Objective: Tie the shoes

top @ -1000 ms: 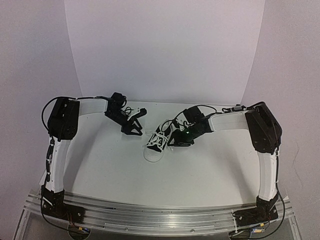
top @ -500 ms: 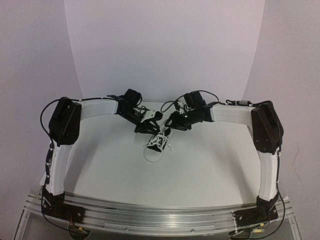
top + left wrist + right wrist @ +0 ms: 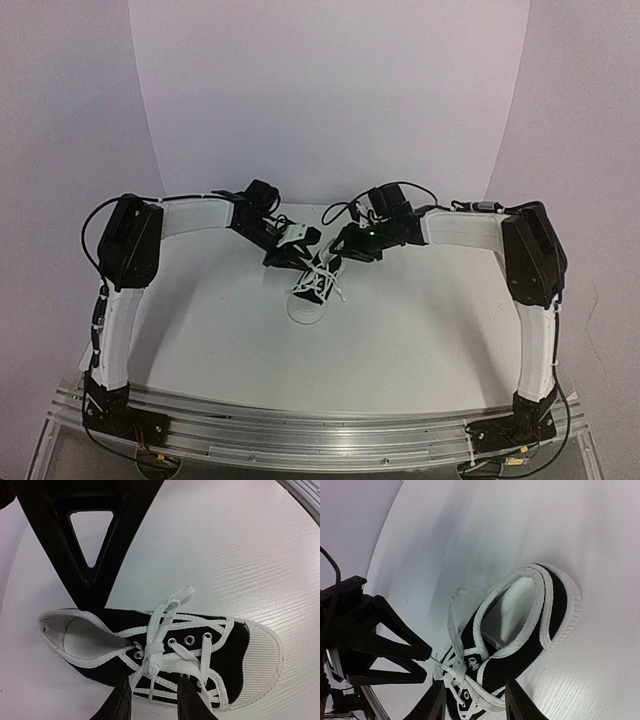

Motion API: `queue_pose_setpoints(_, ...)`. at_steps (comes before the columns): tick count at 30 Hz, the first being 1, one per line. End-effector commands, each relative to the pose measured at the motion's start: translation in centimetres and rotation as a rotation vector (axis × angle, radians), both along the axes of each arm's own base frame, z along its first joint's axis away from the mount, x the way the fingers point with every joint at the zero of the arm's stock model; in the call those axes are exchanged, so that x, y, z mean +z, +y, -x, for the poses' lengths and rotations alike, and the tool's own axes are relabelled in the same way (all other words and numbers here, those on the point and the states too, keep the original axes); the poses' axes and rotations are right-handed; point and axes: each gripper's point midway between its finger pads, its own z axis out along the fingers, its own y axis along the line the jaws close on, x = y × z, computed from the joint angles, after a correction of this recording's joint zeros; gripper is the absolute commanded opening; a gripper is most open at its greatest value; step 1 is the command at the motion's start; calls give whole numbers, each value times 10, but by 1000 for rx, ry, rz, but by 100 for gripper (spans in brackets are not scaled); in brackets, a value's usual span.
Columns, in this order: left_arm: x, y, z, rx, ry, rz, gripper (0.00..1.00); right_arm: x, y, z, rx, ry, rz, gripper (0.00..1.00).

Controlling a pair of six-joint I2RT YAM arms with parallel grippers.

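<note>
The small black canvas sneaker (image 3: 309,292) lies on the white table with its white toe cap (image 3: 303,310) toward the arms. In the left wrist view the sneaker (image 3: 220,645) sits upright, and its white laces (image 3: 152,650) are bunched in a knot near the top eyelets. My left gripper (image 3: 288,252) hovers over that knot, open, its fingertips (image 3: 121,702) straddling a loose lace end (image 3: 150,687). My right gripper (image 3: 352,246) is open near the heel opening (image 3: 517,607). A lace loop (image 3: 451,612) hangs off the sneaker's side.
The white tabletop (image 3: 420,330) is ringed by a curved white backdrop (image 3: 330,100). The two grippers sit close together behind the sneaker. An aluminium rail (image 3: 320,430) holding the arm bases runs along the near edge.
Over the last second the left gripper swung right to the sneaker. The right gripper lifted off it and drew back. In the last half second only the left has moved.
</note>
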Motion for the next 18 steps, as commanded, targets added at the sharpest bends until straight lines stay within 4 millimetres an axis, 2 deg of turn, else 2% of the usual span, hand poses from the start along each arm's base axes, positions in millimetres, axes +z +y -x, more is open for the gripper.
queue_pose_setpoints(1, -9, 1, -2, -7, 13, -16, 29, 11, 1, -3, -8, -26, -23, 42)
queue_pose_setpoints(8, -17, 2, -8, 9, -1, -37, 14, 11, 0, -3, -11, -25, -28, 42)
queue_pose_setpoints(13, -10, -1, -7, 15, 14, -16, 2, 10, 1, -3, -7, -27, -32, 41)
queue_pose_setpoints(18, -5, 3, -3, 35, 50, -28, 0, 8, 7, -3, 1, -6, -60, 41)
